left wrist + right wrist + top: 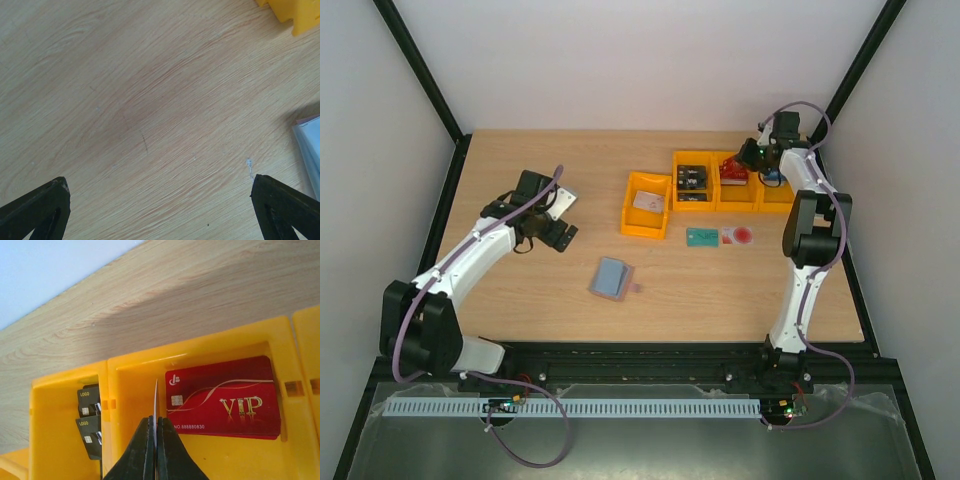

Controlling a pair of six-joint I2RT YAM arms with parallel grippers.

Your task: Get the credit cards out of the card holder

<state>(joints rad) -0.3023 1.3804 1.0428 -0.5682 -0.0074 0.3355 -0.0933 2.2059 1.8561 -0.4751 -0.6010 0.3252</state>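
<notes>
Top external: we log card holder (626, 283), blue-grey card (609, 276) atop, centre of desk (740, 300), long axis near-vertical, lower right of wide-open left gripper (564, 218); left arm nearer. Right gripper (155, 421) clamped on thin card (155, 395) over bin (225, 340).

Bright, soft, even light in every view

From above the table (520, 300) is evenly lit with only faint shadows; in the right wrist view a broad soft shadow lies on the wood behind the yellow bins (240, 455), the red card (225, 400) is sharp, and the right pincer (155, 419) is dark and slightly blurred around a thin card (155, 400) whose edge glows white; the left pincer (160, 181) shows near-black tips over crisp wood grain
</notes>
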